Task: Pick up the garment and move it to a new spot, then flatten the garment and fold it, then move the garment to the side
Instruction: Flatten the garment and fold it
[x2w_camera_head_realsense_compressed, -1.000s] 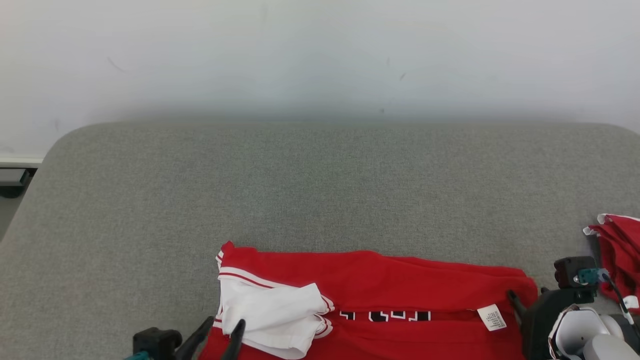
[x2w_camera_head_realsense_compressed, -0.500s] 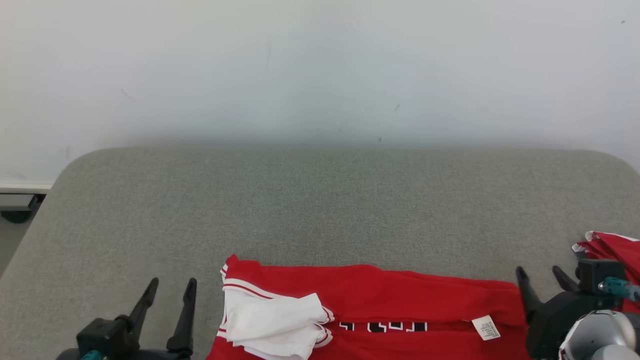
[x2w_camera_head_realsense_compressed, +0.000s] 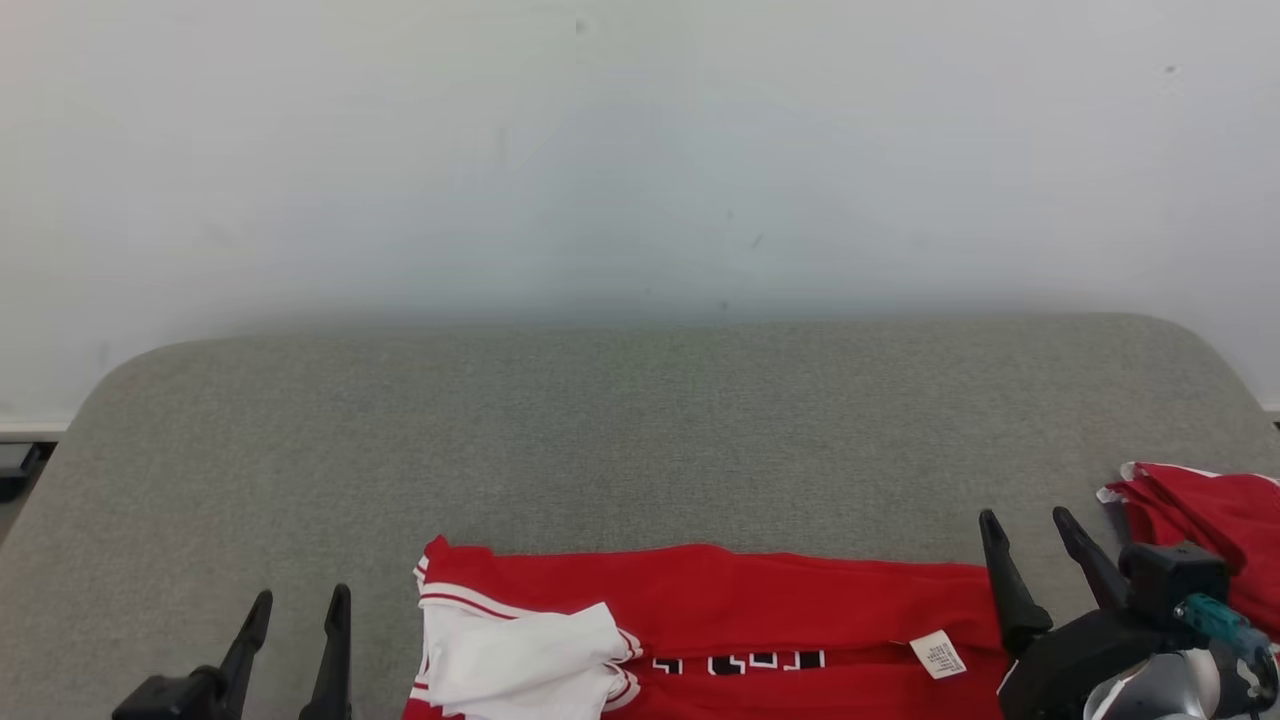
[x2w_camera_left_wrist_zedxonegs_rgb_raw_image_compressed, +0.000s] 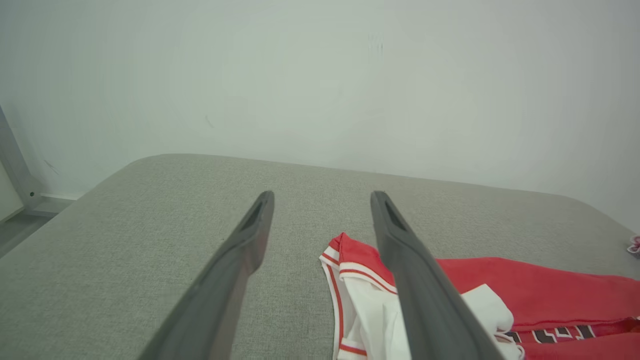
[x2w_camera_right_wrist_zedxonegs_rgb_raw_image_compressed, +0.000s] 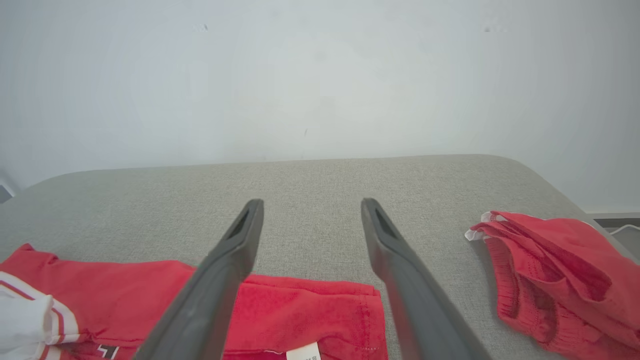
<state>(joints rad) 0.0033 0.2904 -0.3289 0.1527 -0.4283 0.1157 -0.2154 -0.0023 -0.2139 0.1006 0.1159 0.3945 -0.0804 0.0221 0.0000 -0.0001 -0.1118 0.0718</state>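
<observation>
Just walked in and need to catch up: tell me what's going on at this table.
A two-armed robot is working on a red garment, which lies flat and looks at least partly folded at the near edge of the grey table. Nothing is held right now: the left gripper and right gripper both stand open, one off each end of the garment. A second red garment lies bunched at the table's right side.

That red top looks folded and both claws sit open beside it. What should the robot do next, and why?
Probably bring the left gripper and right gripper onto the ends of the folded garment and close: both stand open, holding nothing, and it is not yet moved aside.
</observation>
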